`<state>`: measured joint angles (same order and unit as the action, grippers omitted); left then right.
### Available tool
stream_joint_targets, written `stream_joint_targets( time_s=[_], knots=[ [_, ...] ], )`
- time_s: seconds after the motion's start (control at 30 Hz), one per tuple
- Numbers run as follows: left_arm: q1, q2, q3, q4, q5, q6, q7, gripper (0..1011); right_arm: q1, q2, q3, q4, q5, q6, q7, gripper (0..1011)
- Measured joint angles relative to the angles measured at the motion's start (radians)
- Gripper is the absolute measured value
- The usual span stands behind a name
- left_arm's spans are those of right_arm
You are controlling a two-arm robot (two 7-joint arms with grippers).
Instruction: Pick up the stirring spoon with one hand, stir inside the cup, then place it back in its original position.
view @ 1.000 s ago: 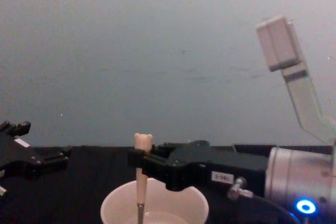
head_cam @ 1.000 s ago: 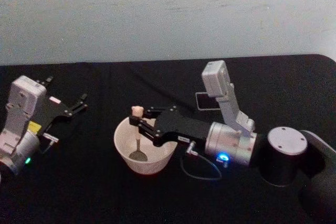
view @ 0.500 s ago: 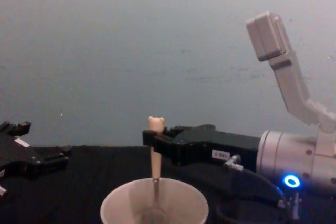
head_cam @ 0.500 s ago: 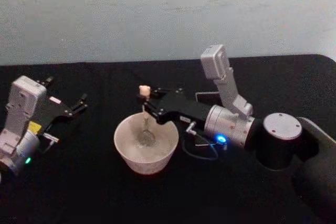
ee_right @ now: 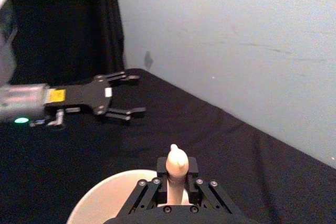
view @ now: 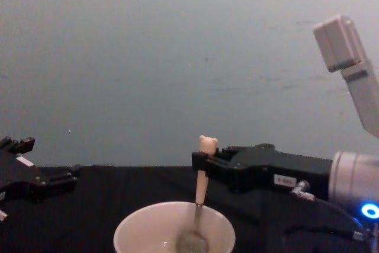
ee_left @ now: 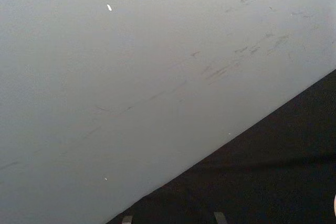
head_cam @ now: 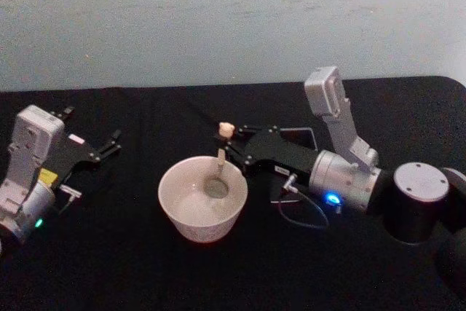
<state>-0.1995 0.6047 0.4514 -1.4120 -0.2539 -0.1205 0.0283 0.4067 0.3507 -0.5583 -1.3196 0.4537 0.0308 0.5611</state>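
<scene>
The cream cup (head_cam: 202, 198) stands mid-table, its rim also seen in the chest view (view: 174, 229) and the right wrist view (ee_right: 113, 195). The stirring spoon (head_cam: 220, 145) stands nearly upright with its bowl end down inside the cup, at the cup's right side. Its beige bear-topped handle (view: 205, 170) rises above the rim. My right gripper (head_cam: 227, 148) is shut on that handle just below the bear head (ee_right: 176, 163). My left gripper (head_cam: 102, 149) rests open at the table's left, apart from the cup.
A dark square-mouthed holder (head_cam: 304, 136) sits behind my right arm, partly hidden by it. A thin cable (head_cam: 298, 213) hangs in a loop from my right arm, right of the cup. A pale wall closes off the far side of the table.
My right gripper has carried the spoon from the cup's left side, across the back, to its right side. The left arm has not moved.
</scene>
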Motion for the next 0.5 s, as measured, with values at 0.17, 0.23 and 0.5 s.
stream_joint_targets(
  time_s=[0.17,0.23,0.5],
  knots=[
    [0.0,0.0,0.0,0.0,0.0,0.0,0.0,1001,-0.035,0.031,-0.001,-0.055,0.009,0.005,0.025,203],
    [0.0,0.0,0.0,0.0,0.0,0.0,0.0,1001,-0.05,0.043,-0.008,-0.081,0.013,0.005,0.037,203],
    [0.0,0.0,0.0,0.0,0.0,0.0,0.0,1001,-0.077,0.061,-0.039,-0.138,0.024,0.009,0.069,203]
  ],
)
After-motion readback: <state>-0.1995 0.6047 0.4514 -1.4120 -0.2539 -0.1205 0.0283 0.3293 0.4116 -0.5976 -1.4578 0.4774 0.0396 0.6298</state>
